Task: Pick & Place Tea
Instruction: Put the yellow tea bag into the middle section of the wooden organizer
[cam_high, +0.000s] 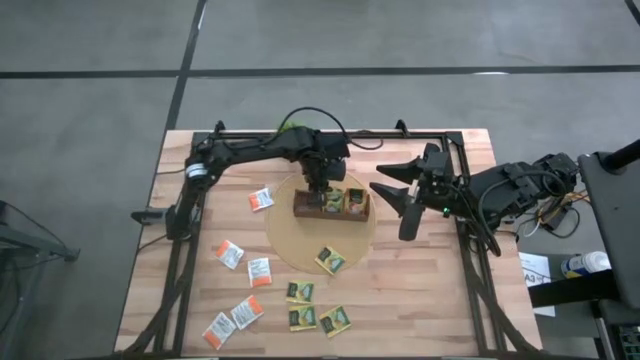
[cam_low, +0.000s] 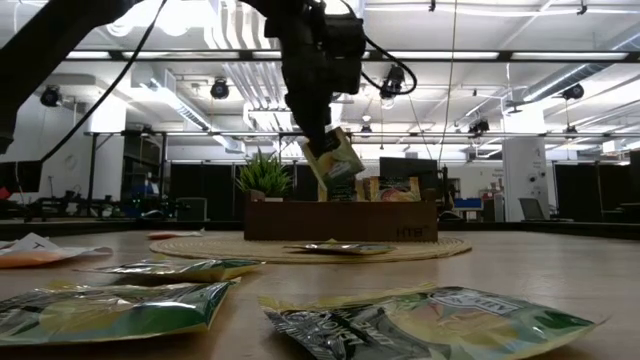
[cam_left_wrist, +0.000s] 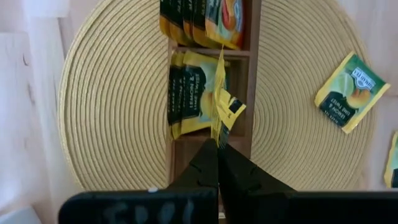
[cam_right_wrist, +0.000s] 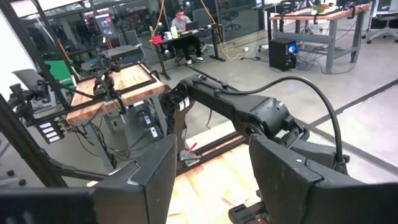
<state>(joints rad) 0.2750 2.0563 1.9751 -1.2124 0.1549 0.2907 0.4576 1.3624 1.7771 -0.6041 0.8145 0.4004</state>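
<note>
My left gripper (cam_left_wrist: 217, 148) hangs over the brown compartment tray (cam_high: 303, 208) on the round woven mat (cam_high: 290, 240), shut on a green-and-yellow tea sachet (cam_low: 335, 158). The tray's compartments hold more sachets standing on edge (cam_left_wrist: 189, 93). Loose tea lies on the near half of the table: white-and-orange sachets (cam_high: 229, 253) at the left, green-and-yellow ones (cam_high: 302, 318) near the front, one (cam_high: 331, 260) on the mat. My right gripper (cam_high: 397, 205) is raised right of the tray, open, with nothing between its fingers. My left gripper pinches the sachet's upper edge (cam_left_wrist: 218, 137) between its two fingertips, coming steeply from above. The sachet hangs below the fingers, tilted, over a tray compartment with other sachets in it. Its lower end (cam_low: 344, 185) is near the tray's rim; whether it touches anything I cannot tell.
A small green plant (cam_low: 265, 175) stands well behind the tray. The black frame rails (cam_high: 330, 133) run along the table's edges. Bare wood (cam_high: 420, 290) lies at the near right.
</note>
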